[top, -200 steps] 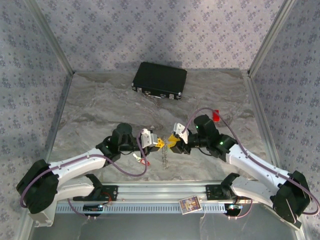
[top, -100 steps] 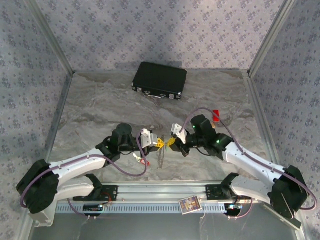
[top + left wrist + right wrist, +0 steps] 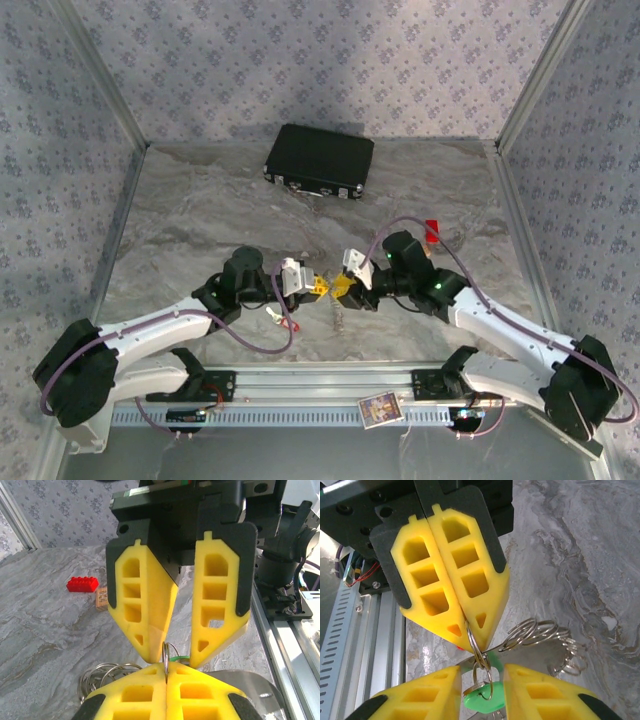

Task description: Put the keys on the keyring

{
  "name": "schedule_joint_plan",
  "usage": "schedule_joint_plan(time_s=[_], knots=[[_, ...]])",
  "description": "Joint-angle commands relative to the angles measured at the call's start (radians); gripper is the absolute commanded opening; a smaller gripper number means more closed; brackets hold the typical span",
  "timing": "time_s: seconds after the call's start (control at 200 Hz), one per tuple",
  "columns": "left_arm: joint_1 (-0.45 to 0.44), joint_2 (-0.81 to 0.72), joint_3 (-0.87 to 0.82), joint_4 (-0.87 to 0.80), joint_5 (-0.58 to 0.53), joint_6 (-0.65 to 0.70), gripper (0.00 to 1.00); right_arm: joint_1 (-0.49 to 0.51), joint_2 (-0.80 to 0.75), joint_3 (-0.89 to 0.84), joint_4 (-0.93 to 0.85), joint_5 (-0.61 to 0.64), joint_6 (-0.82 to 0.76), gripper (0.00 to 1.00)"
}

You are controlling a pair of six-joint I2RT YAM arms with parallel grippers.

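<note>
Left gripper (image 3: 166, 666) closed tight, pinching ring (image 3: 478, 655) that carries green-tagged key (image 3: 481, 700). Right gripper (image 3: 481, 670) partly open astride that key, gripping nothing.

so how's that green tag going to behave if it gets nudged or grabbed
The green tag dangles from the thin ring pinched in the left gripper, so it probably swings and twists when nudged. It looks small and light, so easily knocked aside.

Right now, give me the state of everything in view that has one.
Left gripper, shut on a metal ring.
Right gripper, open, fingers either side of the green tag.
Green tag, hanging below the ring.
Black case, closed.
</note>
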Motion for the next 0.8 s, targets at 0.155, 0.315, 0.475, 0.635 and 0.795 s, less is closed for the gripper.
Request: schedule_joint_plan(time_s=[0.155,0.315,0.475,0.635,0.795], knots=[[-0.005,-0.008,0.010,0.048,0.034,-0.008,0.00,0.009,0.015,0.025,0.033,-0.016,-0.012,0.23],[-0.005,-0.010,0.010,0.046,0.034,-0.004,0.00,0.008,-0.029,0.015,0.008,0.034,-0.035,0.34],[-0.006,-0.009,0.010,0.048,0.037,-0.006,0.00,0.008,-0.045,0.022,-0.008,0.029,-0.041,0.32],[-0.006,-0.009,0.011,0.048,0.039,-0.008,0.00,0.012,-0.016,0.033,0.022,0.004,-0.030,0.24],[-0.007,-0.008,0.013,0.045,0.037,-0.006,0.00,0.019,0.018,0.031,0.079,-0.016,-0.010,0.13]])
